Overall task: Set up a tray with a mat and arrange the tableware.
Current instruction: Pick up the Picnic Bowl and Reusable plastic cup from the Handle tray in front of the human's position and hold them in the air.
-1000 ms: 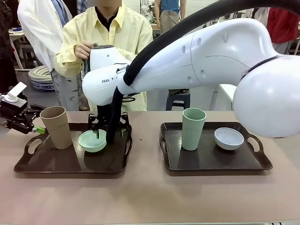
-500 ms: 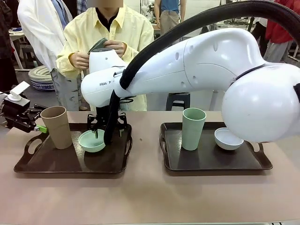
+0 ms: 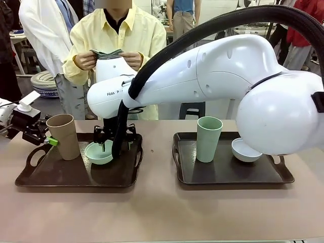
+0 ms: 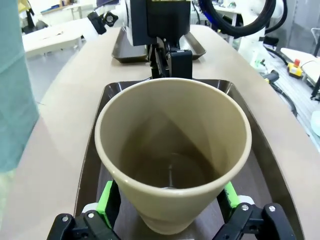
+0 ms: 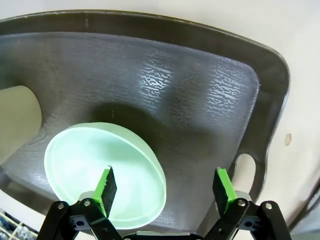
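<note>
Tan table [image 3: 162, 212], plain top, one small dark speck on it [image 5: 288, 139]. Person in a pale yellow shirt [image 3: 144, 35] stands at the far side. Person in a white coat [image 3: 43, 28] is just beside them, someone in red [image 3: 304, 23] far right. Black stool [image 3: 192, 107] behind the table. Stack of round woven things [image 3: 44, 84] on the floor, back left. Red stop button [image 4: 298, 64] on a side bench.
</note>
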You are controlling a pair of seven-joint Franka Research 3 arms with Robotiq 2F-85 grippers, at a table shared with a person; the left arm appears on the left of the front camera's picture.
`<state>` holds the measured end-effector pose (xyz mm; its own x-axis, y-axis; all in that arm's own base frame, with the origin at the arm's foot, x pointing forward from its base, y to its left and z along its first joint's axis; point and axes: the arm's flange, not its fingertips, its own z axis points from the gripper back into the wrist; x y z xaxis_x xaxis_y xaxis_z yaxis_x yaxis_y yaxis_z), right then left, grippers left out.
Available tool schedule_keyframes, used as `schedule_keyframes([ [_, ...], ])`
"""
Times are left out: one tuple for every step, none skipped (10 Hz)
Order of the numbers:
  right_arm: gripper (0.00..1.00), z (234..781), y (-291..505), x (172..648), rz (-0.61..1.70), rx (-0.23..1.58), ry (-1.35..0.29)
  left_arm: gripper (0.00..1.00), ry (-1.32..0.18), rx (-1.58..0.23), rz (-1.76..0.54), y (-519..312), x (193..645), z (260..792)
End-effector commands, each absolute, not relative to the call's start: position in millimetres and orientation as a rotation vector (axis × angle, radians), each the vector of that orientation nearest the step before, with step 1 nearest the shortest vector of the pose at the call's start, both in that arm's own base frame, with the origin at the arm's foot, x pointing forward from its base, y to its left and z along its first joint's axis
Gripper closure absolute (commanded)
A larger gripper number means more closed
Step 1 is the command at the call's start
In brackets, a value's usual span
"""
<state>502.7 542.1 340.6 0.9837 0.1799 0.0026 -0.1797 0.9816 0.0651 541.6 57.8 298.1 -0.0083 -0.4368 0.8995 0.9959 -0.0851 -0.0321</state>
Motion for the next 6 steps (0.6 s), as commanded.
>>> schedule_keyframes([
  [0.00, 342, 549, 511, 0.206, 0.082, -0.005, 0.00, -0.869, -0.939, -1.452, 53, 549, 293],
  [0.00, 342, 549, 510, 0.214, 0.076, -0.005, 0.00, -0.866, -0.945, -1.455, 49, 550, 291],
  [0.52, 342, 547, 509, 0.236, 0.074, -0.020, 0.00, -0.863, -0.954, -1.460, 46, 552, 289],
  [0.59, 343, 546, 508, 0.235, 0.074, -0.014, 0.59, -0.868, -0.949, -1.465, 44, 551, 289],
  [1.00, 343, 546, 508, 0.237, 0.077, -0.015, 0.59, -0.867, -0.947, -1.463, 44, 551, 291],
  [1.00, 343, 546, 508, 0.238, 0.076, -0.018, 1.00, -0.864, -0.947, -1.461, 43, 551, 292],
])
